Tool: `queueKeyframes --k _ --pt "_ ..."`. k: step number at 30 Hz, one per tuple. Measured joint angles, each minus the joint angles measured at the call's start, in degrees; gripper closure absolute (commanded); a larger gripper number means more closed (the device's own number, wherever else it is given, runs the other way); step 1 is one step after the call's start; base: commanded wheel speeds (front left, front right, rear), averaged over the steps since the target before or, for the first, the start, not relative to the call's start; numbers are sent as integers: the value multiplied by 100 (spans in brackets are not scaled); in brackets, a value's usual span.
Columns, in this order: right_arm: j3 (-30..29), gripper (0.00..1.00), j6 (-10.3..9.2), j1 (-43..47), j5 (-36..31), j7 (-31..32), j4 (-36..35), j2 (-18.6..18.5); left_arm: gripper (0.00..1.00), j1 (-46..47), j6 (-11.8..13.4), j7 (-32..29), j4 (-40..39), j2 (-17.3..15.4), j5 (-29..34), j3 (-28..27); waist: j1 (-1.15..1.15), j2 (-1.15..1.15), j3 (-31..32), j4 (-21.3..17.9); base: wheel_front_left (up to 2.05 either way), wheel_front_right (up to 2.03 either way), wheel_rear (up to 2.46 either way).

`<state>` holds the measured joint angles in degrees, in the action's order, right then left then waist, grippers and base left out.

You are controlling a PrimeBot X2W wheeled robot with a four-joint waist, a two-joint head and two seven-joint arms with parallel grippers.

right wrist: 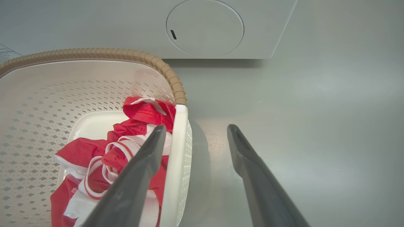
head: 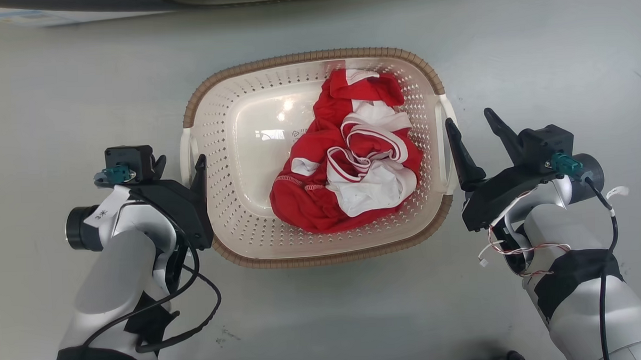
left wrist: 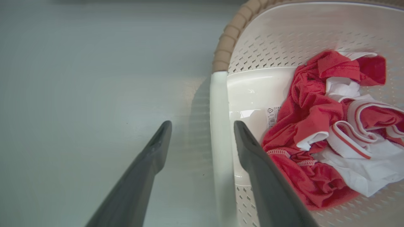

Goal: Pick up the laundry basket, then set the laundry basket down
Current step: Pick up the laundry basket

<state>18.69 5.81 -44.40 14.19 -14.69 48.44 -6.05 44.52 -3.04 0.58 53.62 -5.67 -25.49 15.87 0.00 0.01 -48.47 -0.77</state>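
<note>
While the laundry basket point(head: 316, 56) stood on the grey floor point(head: 82, 76) directly before the robot, both arms flanked it, one at each short end. Its pale perforated walls, brown woven-look rim and white side handles were all plainly seen from the head view. A crumpled heap of red-and-white clothes point(head: 346, 163) lay inside, filling the right half of the basket's bottom and reaching toward its far right corner; the left half of the bottom was bare and glossy.

The left gripper point(head: 180, 164) had its fingers spread apart and straddled the left handle point(head: 184, 153): one finger outside over the floor, the other inside the basket. From the left wrist view the left gripper point(left wrist: 203, 126) showed the left handle point(left wrist: 219, 126) running up between the two dark fingers, with the clothes point(left wrist: 315, 119) beyond the inner one. Whether either finger touched the handle could not be told.

The right gripper point(head: 468, 119) was likewise spread, one finger just inside the right handle point(head: 450, 103), the other well outside it. In the right wrist view the right gripper point(right wrist: 195, 128) bracketed the right handle point(right wrist: 180, 142) in the same manner, unclamped, with the clothes point(right wrist: 142, 116) behind the inner finger. Beyond the basket's rim point(right wrist: 94, 53) stood a white washing machine point(right wrist: 205, 28) with a round door.
</note>
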Motion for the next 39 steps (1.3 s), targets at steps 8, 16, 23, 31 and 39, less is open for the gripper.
queueKeyframes --k 8,16,23,31,39 --pt "43 0 27 -122 8 0 302 37 0 221 -51 -4 320 56 -41 -22 0 0 -242 5 0 0 0" --pt "109 100 97 -307 51 -1 567 134 100 404 -137 37 591 190 -178 -51 0 -1 -381 33 0 0 0" --pt "120 100 127 -430 99 -10 755 229 100 553 -187 112 844 301 -272 -93 -1 -2 -373 30 0 0 0" --pt "121 100 135 -459 151 0 1057 241 100 582 -256 113 1149 402 -312 -97 0 -1 -181 40 0 0 0" --pt "155 100 178 -530 181 0 1383 243 100 605 -312 83 1413 489 -438 -124 0 -1 141 58 0 0 0"
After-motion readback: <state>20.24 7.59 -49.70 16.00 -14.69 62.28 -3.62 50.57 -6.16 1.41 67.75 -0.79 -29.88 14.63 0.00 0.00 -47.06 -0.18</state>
